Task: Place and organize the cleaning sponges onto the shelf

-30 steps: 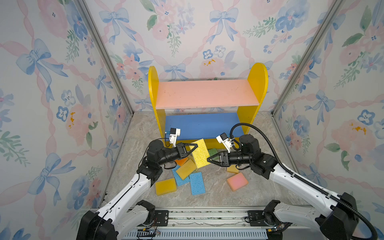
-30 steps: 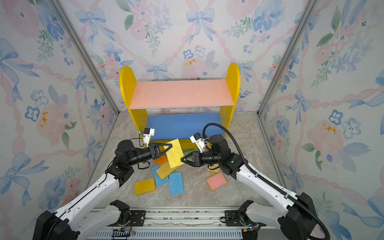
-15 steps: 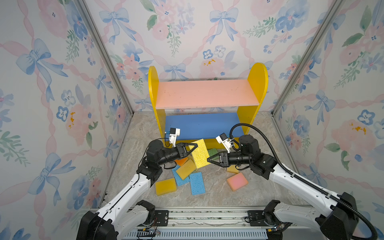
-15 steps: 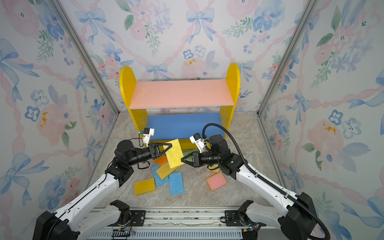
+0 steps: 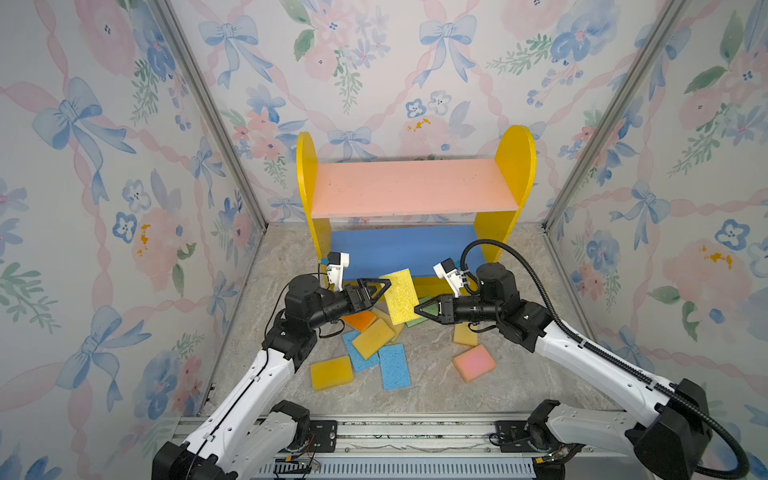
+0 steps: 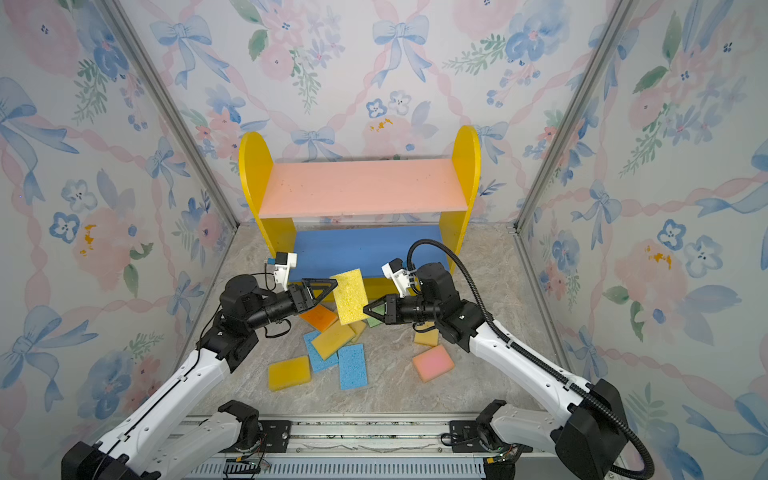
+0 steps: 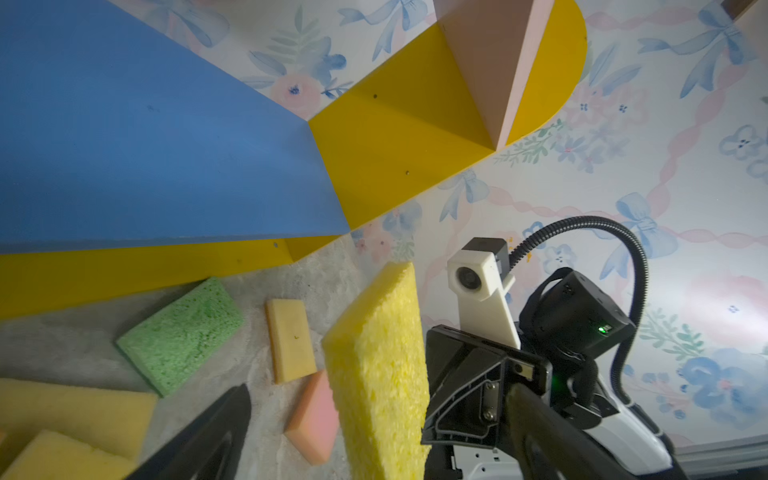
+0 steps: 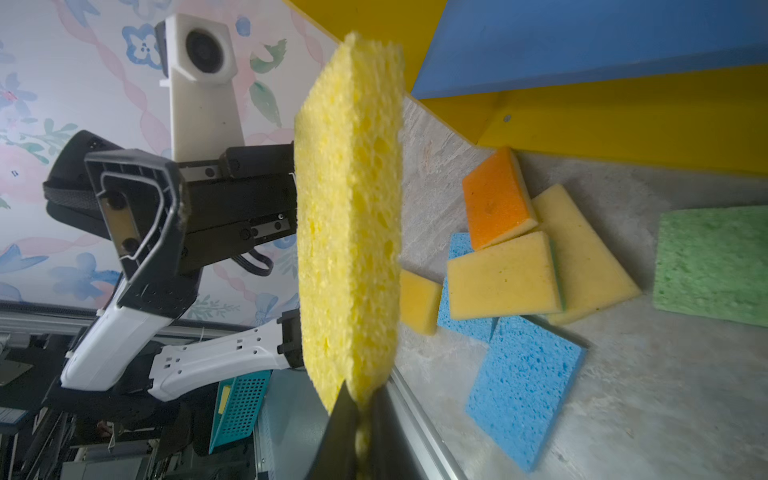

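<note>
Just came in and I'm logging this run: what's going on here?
The right gripper pinches a yellow sponge in the air before the shelf, while the left gripper stands open at its other side, apparently a handover. Both shelf boards are bare; the other sponges lie on the floor.

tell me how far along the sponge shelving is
Done: nothing; the shelf's pink board and blue board look bare. In hand: a yellow sponge, pinched in the right pincer, left pincer open beside it. Left: that one plus nine on the floor, including the pink sponge and green sponge.
</note>
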Controlling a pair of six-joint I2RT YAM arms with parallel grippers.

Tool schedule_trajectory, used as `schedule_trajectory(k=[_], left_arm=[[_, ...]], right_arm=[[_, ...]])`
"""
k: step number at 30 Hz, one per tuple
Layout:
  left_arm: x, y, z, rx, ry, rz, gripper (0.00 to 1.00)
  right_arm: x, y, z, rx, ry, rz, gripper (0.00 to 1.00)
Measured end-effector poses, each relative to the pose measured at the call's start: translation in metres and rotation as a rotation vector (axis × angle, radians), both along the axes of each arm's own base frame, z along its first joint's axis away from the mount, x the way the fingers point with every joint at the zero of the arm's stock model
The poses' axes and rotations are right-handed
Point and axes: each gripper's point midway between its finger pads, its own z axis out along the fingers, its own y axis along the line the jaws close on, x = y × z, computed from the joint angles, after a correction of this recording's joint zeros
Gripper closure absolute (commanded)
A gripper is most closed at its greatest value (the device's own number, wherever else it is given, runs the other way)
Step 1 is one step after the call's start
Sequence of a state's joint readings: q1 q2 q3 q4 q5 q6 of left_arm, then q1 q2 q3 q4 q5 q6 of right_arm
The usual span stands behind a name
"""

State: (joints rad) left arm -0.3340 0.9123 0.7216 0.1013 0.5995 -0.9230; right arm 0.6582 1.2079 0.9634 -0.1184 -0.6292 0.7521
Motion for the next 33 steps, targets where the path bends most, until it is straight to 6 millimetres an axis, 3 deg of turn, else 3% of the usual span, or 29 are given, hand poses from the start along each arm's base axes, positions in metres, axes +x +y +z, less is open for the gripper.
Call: schedule_trajectory(k=[6,12,19,24,33], left_arm=[[0.012,0.066,0.024,0.205,-0.146,0.317,0.02],[0.008,0.118,0.022,0.392,-0.225,0.548,0.02],[0.009,0.142,-0.026,0.552,-0.159,0.614,0.02],[0.0,0.158,-0.048,0.629,-0.153,0.649,0.02],[-0.005,0.17,-0.048,0.685,-0.169,0.698,0.02]], right_arm=[[0.044,0.004,0.004,-0.015,0.043,-0.15,0.89],[0.082,0.034,-0.015,-0.02,0.113,-0.264,0.91],[0.122,0.091,-0.053,-0.008,0.192,-0.293,0.92],[0.141,0.124,-0.069,0.005,0.214,-0.275,0.92],[0.167,0.167,-0.068,0.039,0.2,-0.232,0.92]])
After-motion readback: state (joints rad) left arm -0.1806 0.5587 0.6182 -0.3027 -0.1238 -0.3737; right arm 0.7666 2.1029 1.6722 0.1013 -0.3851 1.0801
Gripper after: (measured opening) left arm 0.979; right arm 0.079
